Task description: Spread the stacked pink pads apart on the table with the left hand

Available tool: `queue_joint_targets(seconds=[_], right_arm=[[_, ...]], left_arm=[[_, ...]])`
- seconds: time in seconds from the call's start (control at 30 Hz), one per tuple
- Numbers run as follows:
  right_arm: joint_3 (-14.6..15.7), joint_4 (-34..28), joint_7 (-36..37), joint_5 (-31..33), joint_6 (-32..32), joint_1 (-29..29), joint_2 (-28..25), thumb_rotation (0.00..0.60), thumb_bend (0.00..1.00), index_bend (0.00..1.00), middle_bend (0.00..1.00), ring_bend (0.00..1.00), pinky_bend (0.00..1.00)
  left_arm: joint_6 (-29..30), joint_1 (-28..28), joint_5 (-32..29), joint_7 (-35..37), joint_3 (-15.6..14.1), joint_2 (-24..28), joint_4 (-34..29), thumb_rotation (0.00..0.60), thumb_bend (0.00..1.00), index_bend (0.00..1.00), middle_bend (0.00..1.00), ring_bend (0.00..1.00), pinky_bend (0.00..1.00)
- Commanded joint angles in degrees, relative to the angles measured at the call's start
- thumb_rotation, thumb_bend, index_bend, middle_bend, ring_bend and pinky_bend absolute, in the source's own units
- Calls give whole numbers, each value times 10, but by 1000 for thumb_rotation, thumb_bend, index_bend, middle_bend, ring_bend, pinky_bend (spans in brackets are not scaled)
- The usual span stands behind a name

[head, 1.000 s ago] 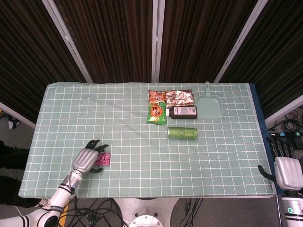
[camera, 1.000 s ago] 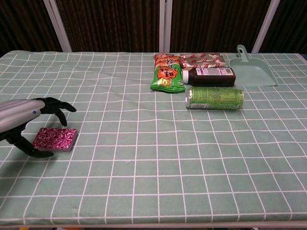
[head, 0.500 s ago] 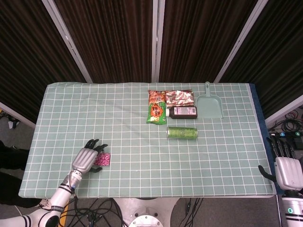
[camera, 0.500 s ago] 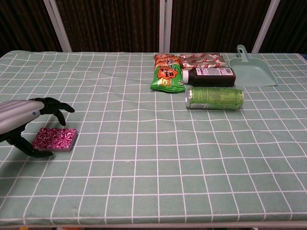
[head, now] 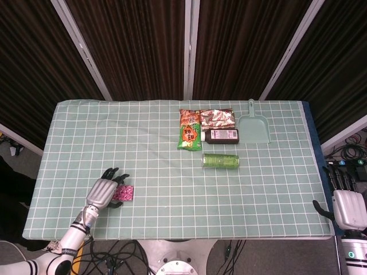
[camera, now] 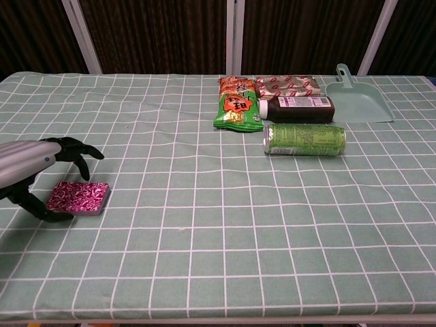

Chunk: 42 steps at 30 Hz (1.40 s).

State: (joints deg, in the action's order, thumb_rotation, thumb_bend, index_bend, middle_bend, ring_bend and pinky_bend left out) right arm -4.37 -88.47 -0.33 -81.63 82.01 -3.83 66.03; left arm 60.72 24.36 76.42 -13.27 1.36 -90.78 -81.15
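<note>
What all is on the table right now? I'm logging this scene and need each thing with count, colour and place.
pink pads: one stack, pink patterned, near left of the table
snack bag: one, green and orange, far middle
foil packet: one, red and silver, far edge beside the snack bag
bottle: one, dark brown with white label, lying in front of the foil packet
can: one, green, lying in front of the bottle
dustpan: one, pale green, far right
table: one, green gridded cloth
left hand: fingers spread around the pink pads
right hand: off the table's right edge, holding nothing
</note>
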Motion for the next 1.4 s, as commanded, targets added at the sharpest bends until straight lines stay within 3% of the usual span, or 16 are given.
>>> queue_joint_targets(seconds=[0.03,1.4], right_arm=[[0,0,0,0,0,0,0,600,167,0,1,0,0],[0,6,7,4,-2,1,1,600,167,0,1,0,0]], left_arm=[[0,1,0,-1,0,1,-2,600,172,167,333,5,59],[15,3,-2,-7,3,-4,-1,600,228,208,438,54,58]])
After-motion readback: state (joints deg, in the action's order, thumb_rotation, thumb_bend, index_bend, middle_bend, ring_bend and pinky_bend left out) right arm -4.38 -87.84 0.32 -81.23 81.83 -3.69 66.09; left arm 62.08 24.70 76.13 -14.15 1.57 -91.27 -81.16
